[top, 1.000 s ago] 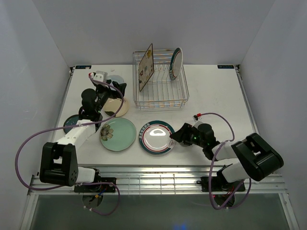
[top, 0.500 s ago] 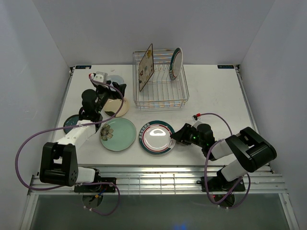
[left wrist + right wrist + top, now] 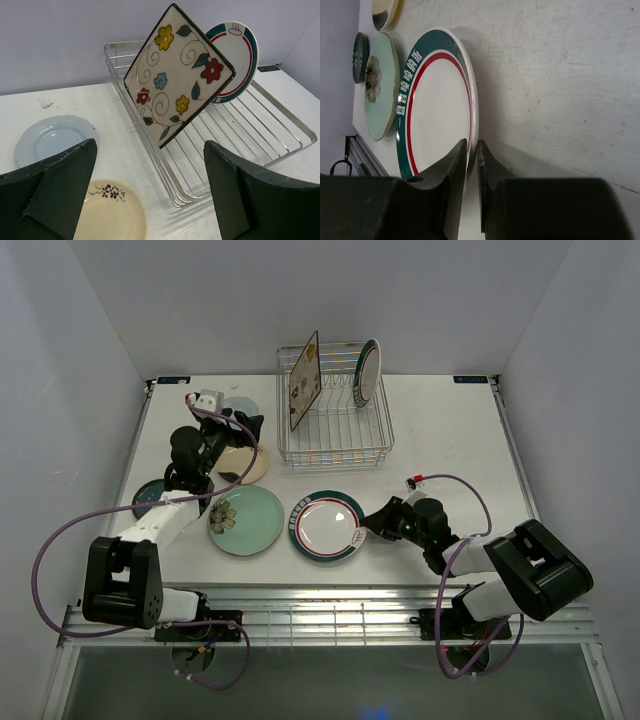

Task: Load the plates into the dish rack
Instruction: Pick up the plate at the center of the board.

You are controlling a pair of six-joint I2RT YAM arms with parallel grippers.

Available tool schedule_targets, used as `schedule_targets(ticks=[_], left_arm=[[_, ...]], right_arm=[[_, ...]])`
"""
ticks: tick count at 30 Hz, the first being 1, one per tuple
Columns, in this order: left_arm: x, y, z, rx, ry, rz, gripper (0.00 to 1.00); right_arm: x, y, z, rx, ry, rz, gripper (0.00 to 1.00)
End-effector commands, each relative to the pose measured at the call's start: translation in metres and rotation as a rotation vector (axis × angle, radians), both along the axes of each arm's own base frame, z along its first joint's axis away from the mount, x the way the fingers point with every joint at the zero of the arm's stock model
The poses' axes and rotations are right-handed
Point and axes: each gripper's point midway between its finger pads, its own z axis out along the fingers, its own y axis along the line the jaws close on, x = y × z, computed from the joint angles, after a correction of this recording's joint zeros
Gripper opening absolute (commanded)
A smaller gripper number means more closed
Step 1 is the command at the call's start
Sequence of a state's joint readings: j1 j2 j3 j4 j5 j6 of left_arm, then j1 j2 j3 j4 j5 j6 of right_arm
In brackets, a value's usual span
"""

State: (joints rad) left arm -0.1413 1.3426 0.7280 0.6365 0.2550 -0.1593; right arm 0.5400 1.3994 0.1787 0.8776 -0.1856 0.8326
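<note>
A white plate with a teal-red rim (image 3: 326,527) (image 3: 437,115) lies flat on the table in front of the dish rack (image 3: 335,462). My right gripper (image 3: 366,527) (image 3: 472,150) is low at its right edge, shut on the rim with one finger above and one below. In the rack stand a square floral plate (image 3: 177,75) and a second teal-red rimmed plate (image 3: 235,55). My left gripper (image 3: 245,432) (image 3: 150,190) hangs open and empty over the cream plate (image 3: 110,215), left of the rack.
A pale green plate (image 3: 245,520) lies left of the held plate, with a dark teal plate (image 3: 150,498) beyond it. A small blue-grey plate (image 3: 50,140) sits behind the cream one. White walls enclose the table on three sides.
The right gripper's jaws have narrowed from wide apart to a pinch on the plate's right rim. The left arm and the other plates have not moved.
</note>
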Motion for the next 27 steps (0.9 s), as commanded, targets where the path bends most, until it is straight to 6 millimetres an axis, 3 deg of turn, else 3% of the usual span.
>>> schedule_targets(ticks=[1,9,27], left_arm=[[-0.0061,-0.0048,0.0085,-0.014,-0.018,-0.022,0.98],[-0.0063,-0.0047,0.0105,-0.009,-0.024,-0.02,0.98],[-0.0126,-0.0077,0.0155,0.007,-0.048,-0.027,0.98]], right_arm=[[0.001,-0.0004,0.0055,-0.004,-0.04,0.001,0.2],[-0.0018,-0.0029,0.0053,-0.013,-0.044,0.0,0.15],[-0.0033,-0.0031,-0.0024,-0.019,-0.028,-0.003,0.29]])
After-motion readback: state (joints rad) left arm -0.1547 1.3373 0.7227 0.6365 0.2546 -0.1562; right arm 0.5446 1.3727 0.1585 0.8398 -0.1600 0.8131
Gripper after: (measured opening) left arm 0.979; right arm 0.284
